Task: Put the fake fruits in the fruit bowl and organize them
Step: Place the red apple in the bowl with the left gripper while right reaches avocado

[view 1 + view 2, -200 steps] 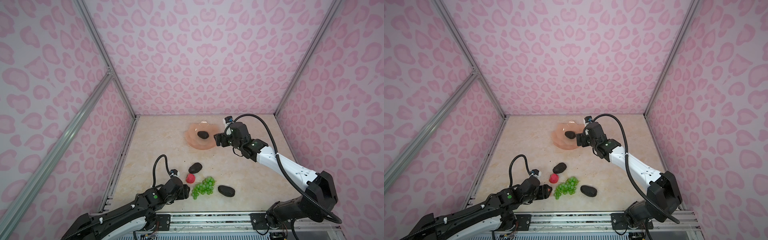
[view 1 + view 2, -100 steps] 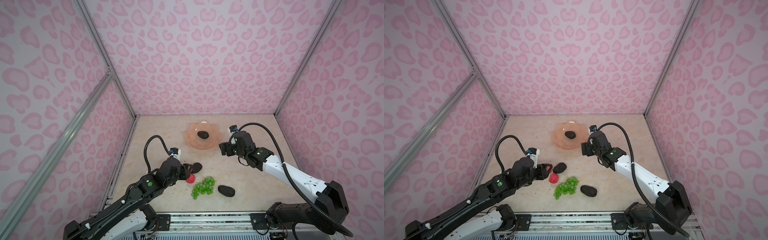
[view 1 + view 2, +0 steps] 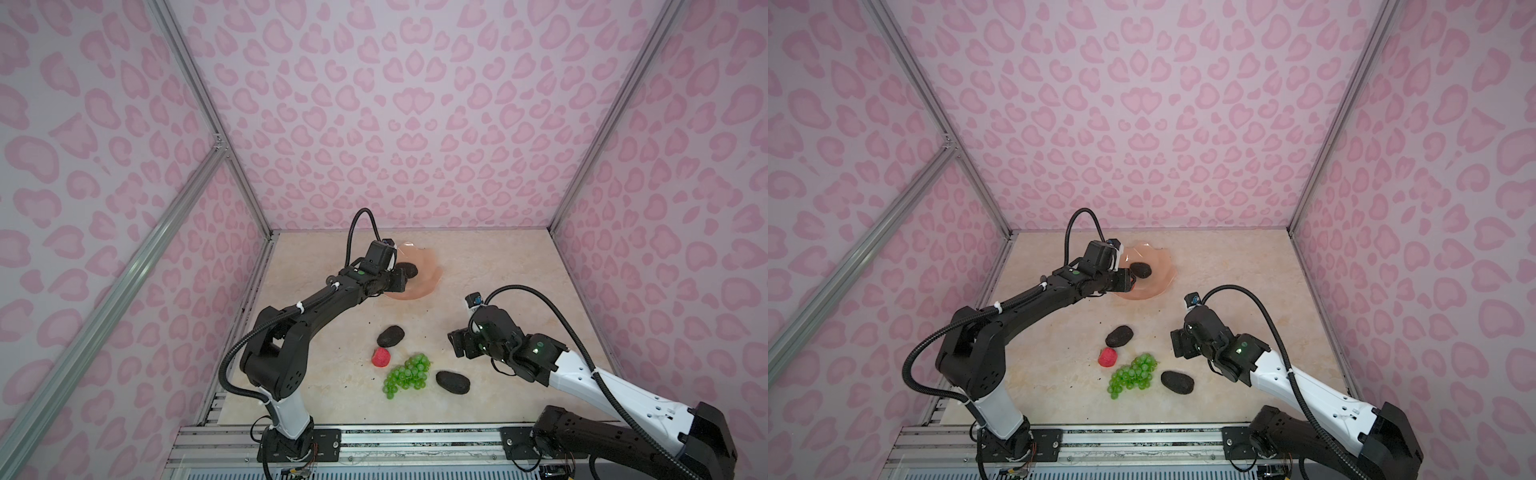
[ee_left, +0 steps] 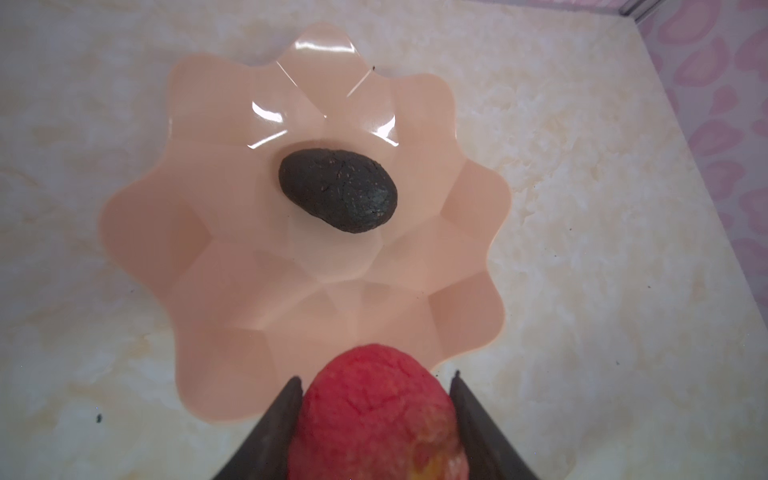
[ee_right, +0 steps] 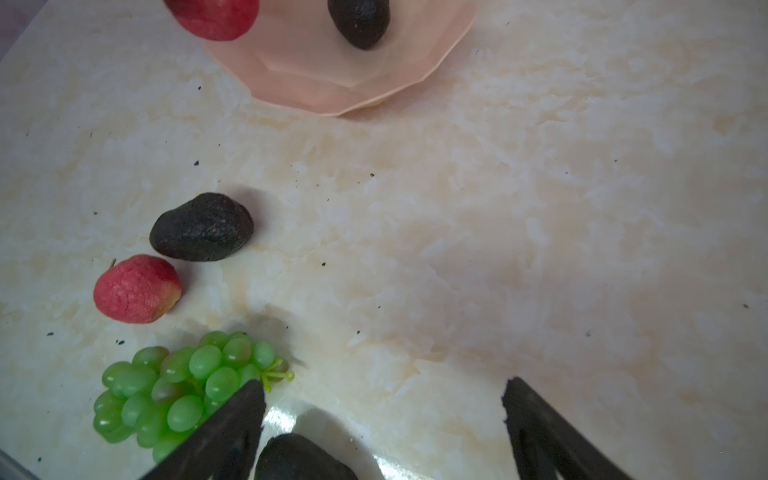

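Observation:
My left gripper is shut on a red strawberry-like fruit and hangs over the near rim of the peach-pink fruit bowl. In both top views this left gripper covers the bowl's left side. One black avocado lies in the bowl. On the table lie two avocados, a second red fruit and green grapes. My right gripper is open and empty, just right of the grapes, above the nearer avocado.
Pink patterned walls enclose the marble-look table on three sides. An aluminium rail carrying both arm bases runs along the front edge. Small dark crumbs dot the tabletop.
My left gripper closed on a red fruit near the front, lifted it and carried it back to the bowl. My right gripper drew back from the bowl toward the front right, staying open.

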Robot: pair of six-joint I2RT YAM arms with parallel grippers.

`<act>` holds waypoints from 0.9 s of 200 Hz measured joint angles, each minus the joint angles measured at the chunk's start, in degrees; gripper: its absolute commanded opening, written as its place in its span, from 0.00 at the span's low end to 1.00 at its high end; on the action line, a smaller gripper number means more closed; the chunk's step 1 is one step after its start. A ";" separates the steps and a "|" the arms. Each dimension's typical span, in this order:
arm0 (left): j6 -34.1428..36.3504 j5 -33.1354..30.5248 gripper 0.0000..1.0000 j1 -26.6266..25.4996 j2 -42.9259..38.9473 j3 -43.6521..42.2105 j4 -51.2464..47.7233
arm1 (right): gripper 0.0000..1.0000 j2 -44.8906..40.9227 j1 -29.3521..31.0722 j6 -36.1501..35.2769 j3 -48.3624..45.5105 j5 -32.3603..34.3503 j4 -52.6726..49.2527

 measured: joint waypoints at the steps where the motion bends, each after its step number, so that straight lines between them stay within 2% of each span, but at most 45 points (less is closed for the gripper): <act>1: 0.11 0.13 0.52 0.04 0.35 0.22 0.04 | 0.90 -0.04 0.09 -0.02 -0.04 -0.02 -0.07; 51: 0.55 1.31 0.53 1.33 11.50 7.02 -1.38 | 0.90 -2.67 8.94 1.81 -2.23 -0.87 -4.04; 77: 0.42 2.10 0.70 1.38 14.12 8.35 -2.14 | 0.90 -3.80 13.20 4.24 -4.37 -0.20 -5.62; 104: 0.09 3.02 0.78 1.44 14.10 9.11 -2.05 | 0.90 -3.74 15.58 6.05 -6.01 0.70 -5.57; 131: 0.04 3.02 0.80 1.77 11.37 8.85 -2.36 | 0.89 -0.85 17.18 7.04 -6.64 1.27 -5.33; 154: -0.52 2.60 0.81 2.62 4.11 6.86 -1.79 | 0.88 2.27 18.60 7.04 -7.08 1.79 -5.05; 180: -0.94 -0.13 0.82 3.50 -7.80 1.29 1.29 | 0.76 6.23 19.43 7.13 -8.07 1.97 -3.45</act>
